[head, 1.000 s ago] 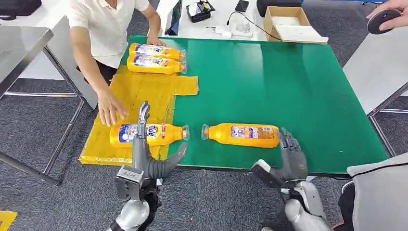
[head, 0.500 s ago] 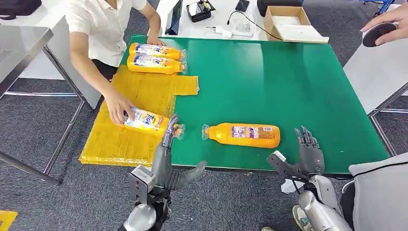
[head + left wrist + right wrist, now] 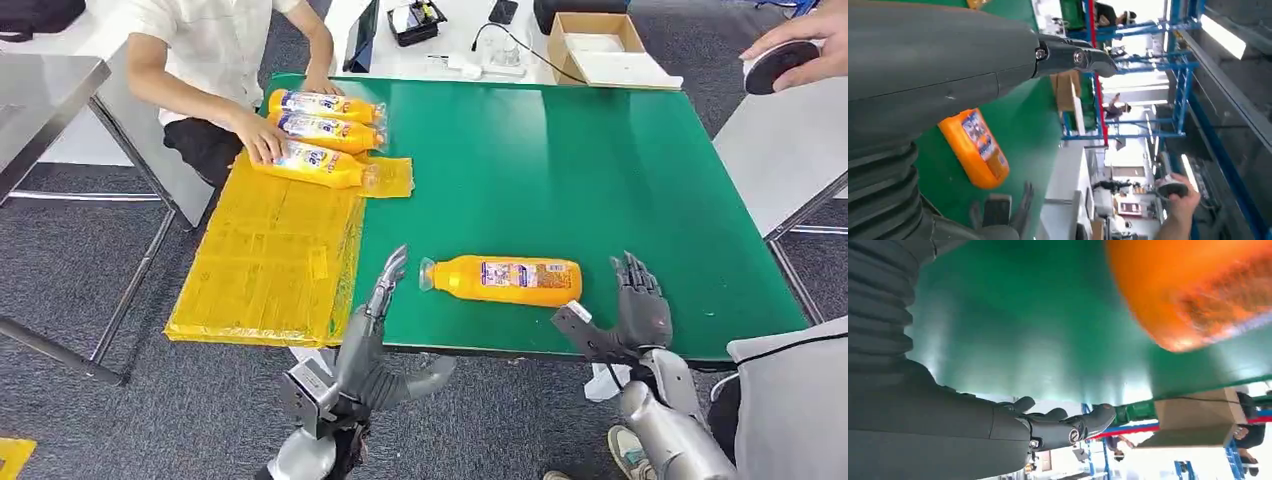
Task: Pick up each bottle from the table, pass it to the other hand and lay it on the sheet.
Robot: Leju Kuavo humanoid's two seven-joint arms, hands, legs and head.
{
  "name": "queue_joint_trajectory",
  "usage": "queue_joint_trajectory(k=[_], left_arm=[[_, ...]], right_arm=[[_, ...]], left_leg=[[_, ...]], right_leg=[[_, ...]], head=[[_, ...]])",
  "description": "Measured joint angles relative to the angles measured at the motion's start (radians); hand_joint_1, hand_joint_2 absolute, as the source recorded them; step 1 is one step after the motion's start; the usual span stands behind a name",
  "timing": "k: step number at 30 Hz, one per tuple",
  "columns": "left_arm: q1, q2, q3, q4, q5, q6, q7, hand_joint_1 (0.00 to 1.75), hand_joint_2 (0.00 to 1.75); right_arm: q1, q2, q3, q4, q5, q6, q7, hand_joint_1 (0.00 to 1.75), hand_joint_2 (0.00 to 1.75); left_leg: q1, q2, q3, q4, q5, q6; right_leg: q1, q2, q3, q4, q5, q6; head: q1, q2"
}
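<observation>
We judge the task nearly finished. Three bottles (image 3: pixel 318 135) lie together at the upper left of the frame, at the far end of the yellow sheet (image 3: pixel 265 255), where a person's hand (image 3: pixel 262 138) rests on the nearest. One bottle (image 3: pixel 505 280) lies on its side on the green table (image 3: pixel 560 160) at lower centre, not yet picked up. Our left hand (image 3: pixel 375 340) and right hand (image 3: pixel 635 310) flank it, fingers apart, holding nothing.
</observation>
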State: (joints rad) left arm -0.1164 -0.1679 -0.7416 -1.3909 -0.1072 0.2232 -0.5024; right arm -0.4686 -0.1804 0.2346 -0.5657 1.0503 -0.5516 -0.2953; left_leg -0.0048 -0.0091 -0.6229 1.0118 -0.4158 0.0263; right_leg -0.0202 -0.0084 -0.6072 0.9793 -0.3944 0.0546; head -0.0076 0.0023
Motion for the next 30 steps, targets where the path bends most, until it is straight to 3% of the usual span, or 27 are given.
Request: queue_joint_trajectory(k=[10, 24, 30], left_arm=[[-0.049, -0.010, -0.043, 0.024, -0.018, 0.036, 0.014, 0.00, 1.75], [-0.054, -0.013, -0.047, 0.035, -0.018, 0.051, 0.019, 0.00, 1.75], [-0.061, -0.016, -0.047, 0.043, -0.010, 0.050, 0.029, 0.00, 1.75]], right_arm=[[-0.071, 0.105, 0.061, 0.071, 0.100, -0.010, 0.019, 0.00, 1.75], [-0.117, 0.196, 0.116, 0.077, 0.101, -0.018, 0.010, 0.00, 1.75], [-0.132, 0.211, 0.138, 0.079, 0.108, 0.072, 0.052, 0.00, 1.75]], left_leg=[[0.000, 0.000, 0.000, 0.000, 0.000, 0.000], [0.000, 0.000, 0.000, 0.000, 0.000, 0.000], [0.000, 0.000, 0.000, 0.000, 0.000, 0.000]], right_leg=[[0.000, 0.000, 0.000, 0.000, 0.000, 0.000], [0.000, 0.000, -0.001, 0.000, 0.000, 0.000], [0.000, 0.000, -0.001, 0.000, 0.000, 0.000]], head=[[0.000, 0.000], [0.000, 0.000], [0.000, 0.000]])
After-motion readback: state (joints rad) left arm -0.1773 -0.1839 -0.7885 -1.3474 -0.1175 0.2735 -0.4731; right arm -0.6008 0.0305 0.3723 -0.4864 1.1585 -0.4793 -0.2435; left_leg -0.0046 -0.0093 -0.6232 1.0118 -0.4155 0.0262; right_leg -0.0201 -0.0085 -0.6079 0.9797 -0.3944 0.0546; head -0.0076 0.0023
